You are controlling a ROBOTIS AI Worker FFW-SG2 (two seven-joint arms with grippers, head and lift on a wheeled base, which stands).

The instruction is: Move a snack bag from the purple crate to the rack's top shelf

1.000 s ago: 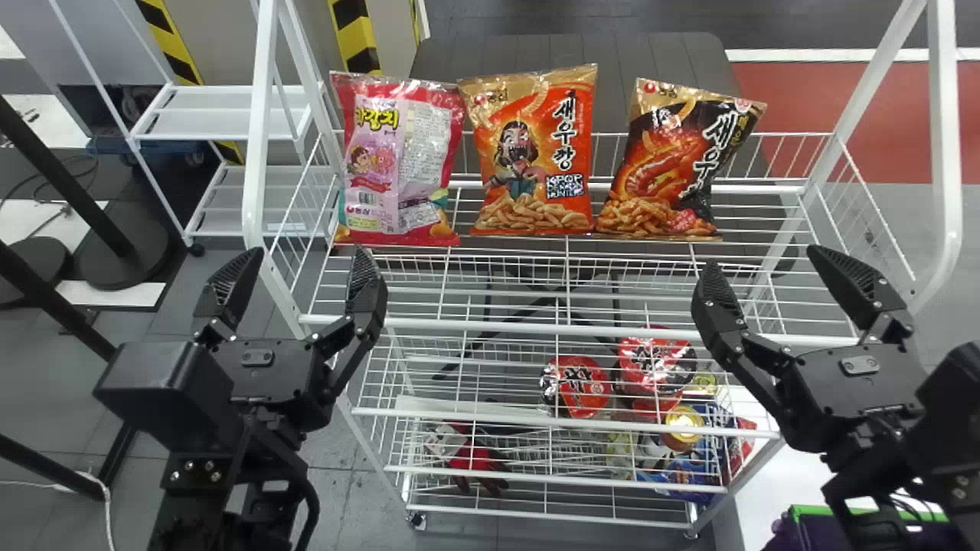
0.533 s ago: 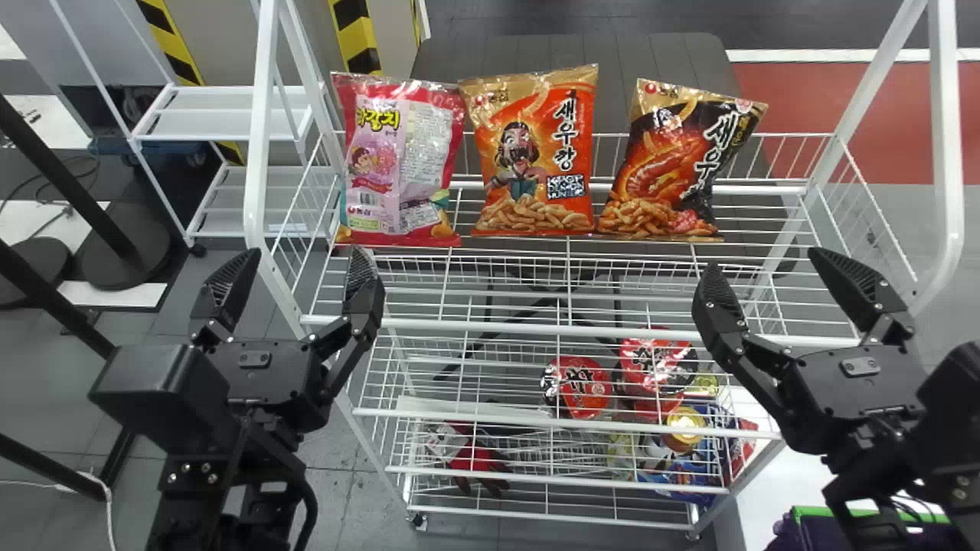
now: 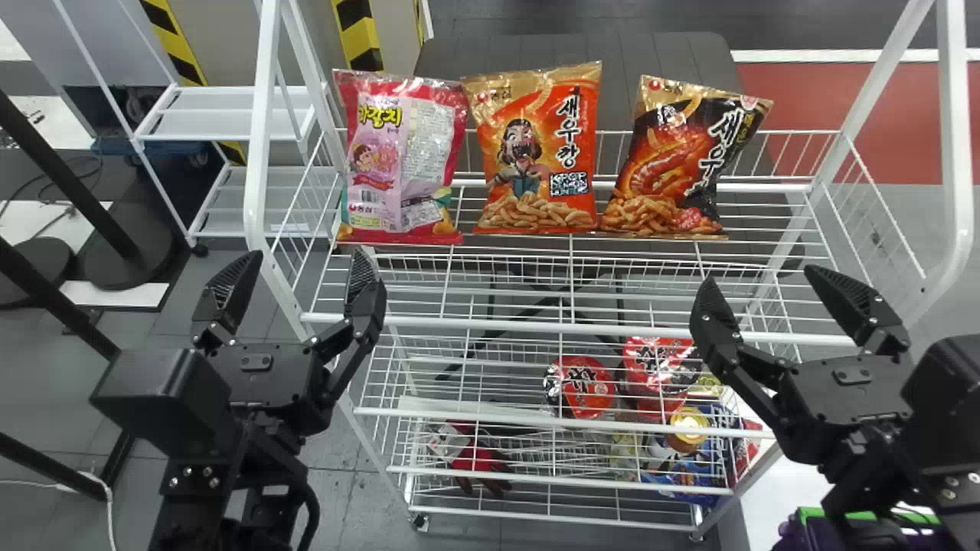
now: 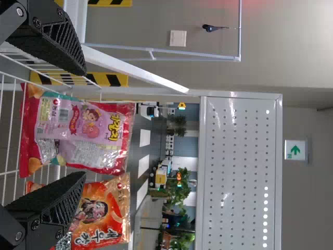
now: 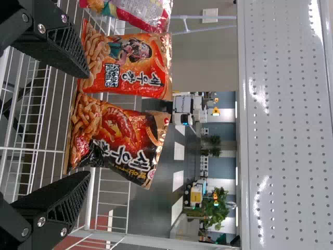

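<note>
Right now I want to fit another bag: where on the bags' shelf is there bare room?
Bare: right of the black bag, up to the rear post, and the strip between bags and front rail, though the right claw hangs near the strip's right end. Crowded: the back left, with the pink bag and orange bag side by side.

Snack bags (image 3: 534,153) stand abreast on the rack (image 3: 490,324).

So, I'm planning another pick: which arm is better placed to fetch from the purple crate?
Right, likely: the right gripper is open, empty and nearer the purple crate; the left gripper is at the other end of the rack.
</note>
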